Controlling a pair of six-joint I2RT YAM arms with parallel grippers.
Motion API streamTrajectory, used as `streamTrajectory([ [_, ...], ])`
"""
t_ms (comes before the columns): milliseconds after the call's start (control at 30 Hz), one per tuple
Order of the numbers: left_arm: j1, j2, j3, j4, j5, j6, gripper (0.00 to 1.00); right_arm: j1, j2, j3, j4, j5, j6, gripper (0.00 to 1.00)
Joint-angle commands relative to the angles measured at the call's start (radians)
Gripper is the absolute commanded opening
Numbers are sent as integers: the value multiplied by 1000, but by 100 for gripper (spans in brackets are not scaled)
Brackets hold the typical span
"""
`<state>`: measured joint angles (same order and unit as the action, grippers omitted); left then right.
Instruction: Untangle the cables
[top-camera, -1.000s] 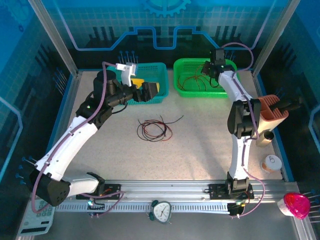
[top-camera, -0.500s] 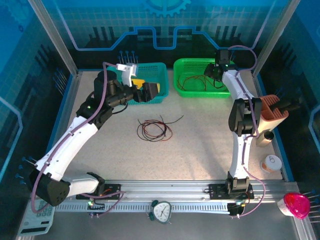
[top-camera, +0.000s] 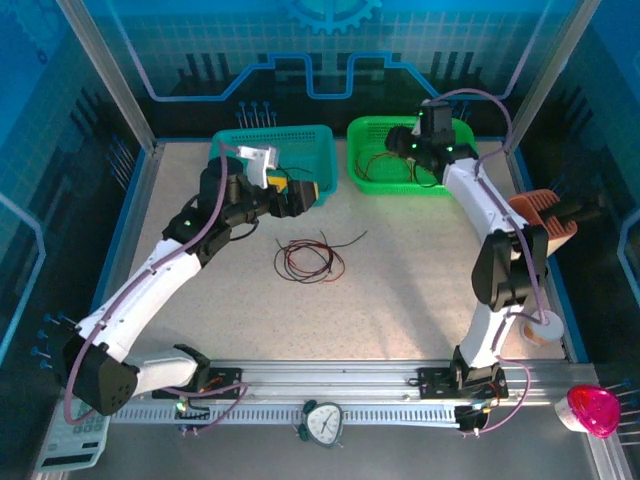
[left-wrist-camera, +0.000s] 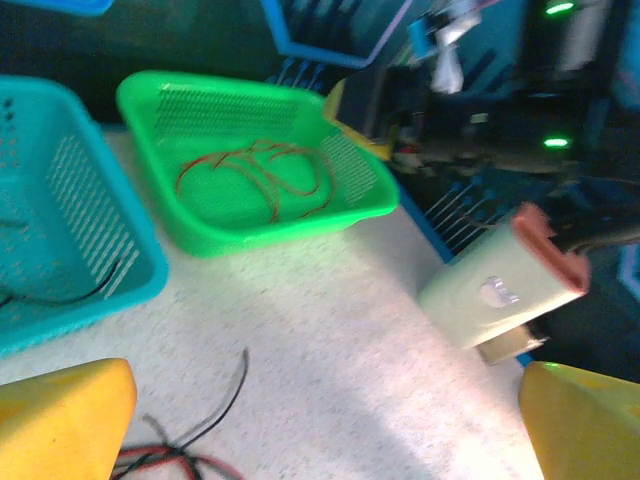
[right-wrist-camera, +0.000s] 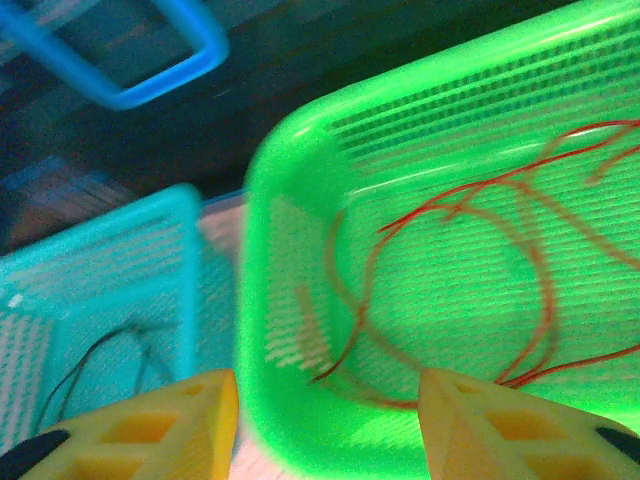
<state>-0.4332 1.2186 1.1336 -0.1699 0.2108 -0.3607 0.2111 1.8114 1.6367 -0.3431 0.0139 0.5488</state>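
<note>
A tangle of red and black cables (top-camera: 308, 260) lies on the table's middle. My left gripper (top-camera: 305, 194) hovers just behind it, in front of the teal basket (top-camera: 270, 131), its yellow fingers wide open and empty. In the left wrist view the tangle's edge (left-wrist-camera: 165, 458) sits by the lower-left fingertip (left-wrist-camera: 60, 420). Loose red cables (top-camera: 385, 160) lie in the green basket (top-camera: 400, 189). My right gripper (top-camera: 404, 145) hangs over that basket, open and holding nothing. In the right wrist view the red cables (right-wrist-camera: 480, 270) loop beyond the fingertips (right-wrist-camera: 520, 430), and a black cable (right-wrist-camera: 100, 360) lies in the teal basket.
A beige and terracotta holder (top-camera: 540, 225) stands at the right edge, with a white tape roll (top-camera: 545, 325) nearer the front. A clock (top-camera: 323, 422) sits on the front rail, and a pink object (top-camera: 592, 408) at the front right corner. Blue frame walls close in the table.
My right gripper has opened and swung left over the green basket. The left gripper has come down a little.
</note>
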Motion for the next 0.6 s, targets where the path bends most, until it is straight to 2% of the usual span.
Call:
streamTrajectory([
  [0, 0, -57, -78, 36, -118, -1, 99, 94, -97, -153, 91, -46, -52, 51],
  [133, 46, -93, -133, 22, -202, -55, 99, 207, -166, -329, 126, -46, -102, 53],
  [267, 118, -102, -151, 7, -198, -121, 99, 314, -132, -392, 99, -29, -172, 54],
  [567, 155, -111, -147, -7, -180, -149, 99, 433, 92, -266, -16, -1, -281, 55],
])
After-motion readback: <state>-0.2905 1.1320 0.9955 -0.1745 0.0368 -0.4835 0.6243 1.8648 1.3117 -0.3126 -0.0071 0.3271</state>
